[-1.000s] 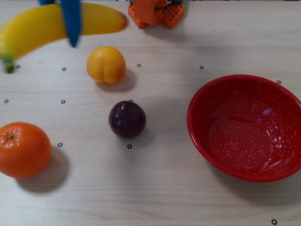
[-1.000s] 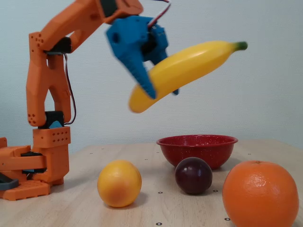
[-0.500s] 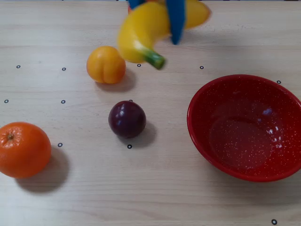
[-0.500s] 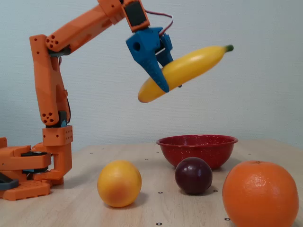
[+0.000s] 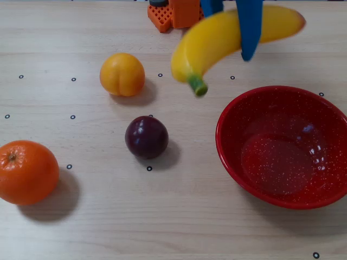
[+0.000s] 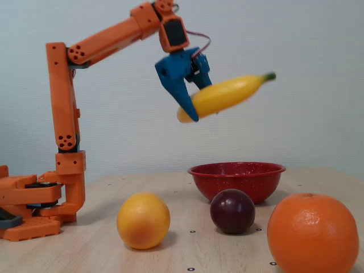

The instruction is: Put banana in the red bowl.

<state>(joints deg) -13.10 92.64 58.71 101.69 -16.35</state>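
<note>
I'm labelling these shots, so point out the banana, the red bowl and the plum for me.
banana (image 5: 217, 40), overhead view, yellow middle of its body.
red bowl (image 5: 230, 116), overhead view, left rim.
plum (image 5: 146, 136), overhead view, top of its dark skin.

The banana (image 5: 222, 40) (image 6: 224, 95) was yellow and glossy, with one small green tip – it hung in the air, tilted, above the table. The red bowl (image 5: 230, 157) (image 6: 236, 173) stood upright and empty – white speckles inside.

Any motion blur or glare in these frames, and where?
Overhead view: the long yellow plastic banana is smeared at its ends; the glossy red speckled bowl shows specular glints inside. Fixed view: the banana is softly blurred; the blue gripper reads fairly sharp.
</note>
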